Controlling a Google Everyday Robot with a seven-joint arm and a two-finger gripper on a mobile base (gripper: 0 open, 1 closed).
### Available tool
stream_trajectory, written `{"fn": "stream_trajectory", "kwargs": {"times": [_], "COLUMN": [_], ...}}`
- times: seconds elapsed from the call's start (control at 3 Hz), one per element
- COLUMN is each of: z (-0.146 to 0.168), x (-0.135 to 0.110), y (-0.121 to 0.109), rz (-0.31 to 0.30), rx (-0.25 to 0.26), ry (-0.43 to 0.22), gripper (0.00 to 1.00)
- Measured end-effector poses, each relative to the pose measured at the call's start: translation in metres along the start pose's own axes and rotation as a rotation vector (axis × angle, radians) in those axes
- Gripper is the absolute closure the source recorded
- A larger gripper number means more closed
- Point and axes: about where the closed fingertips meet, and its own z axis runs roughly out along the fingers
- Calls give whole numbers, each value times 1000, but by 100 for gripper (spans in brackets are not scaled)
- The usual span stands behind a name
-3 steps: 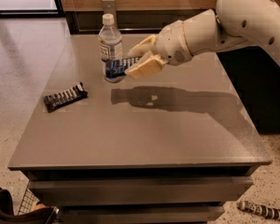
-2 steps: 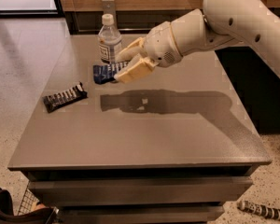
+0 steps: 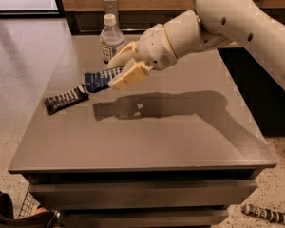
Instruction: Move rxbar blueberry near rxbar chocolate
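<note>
The rxbar blueberry (image 3: 97, 79), a dark blue bar with white lettering, is in my gripper (image 3: 119, 70) above the table's left side. My cream fingers (image 3: 129, 76) are opening around its right end. The bar's free end points left and sits just above and right of the rxbar chocolate (image 3: 65, 99), a black bar with white lettering lying flat on the grey table (image 3: 152, 132). The two bars nearly touch as seen in the camera view. My white arm reaches in from the upper right.
A clear water bottle (image 3: 111, 41) with a white cap stands at the back of the table, just behind my gripper. The table's front edge is near the bottom. A dark object (image 3: 267, 215) lies on the floor at the lower right.
My gripper has carried the blueberry bar left and forward, away from the water bottle, to just beside the chocolate bar.
</note>
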Motion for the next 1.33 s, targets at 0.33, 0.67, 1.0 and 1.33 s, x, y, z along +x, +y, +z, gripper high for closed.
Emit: {"fn": "stream_trajectory", "kwargs": {"times": [0.33,0.67,1.0,1.33], "z": [2,5,6,6], "x": [-1,-3,-4,-4], "y": [1,2,2,2], "rz": [-2,-4,-6,-6], "rx": [-5,-10,-13,-13], "ry": [-1,-2,-2,-2], "gripper": [46,13,0,0]}}
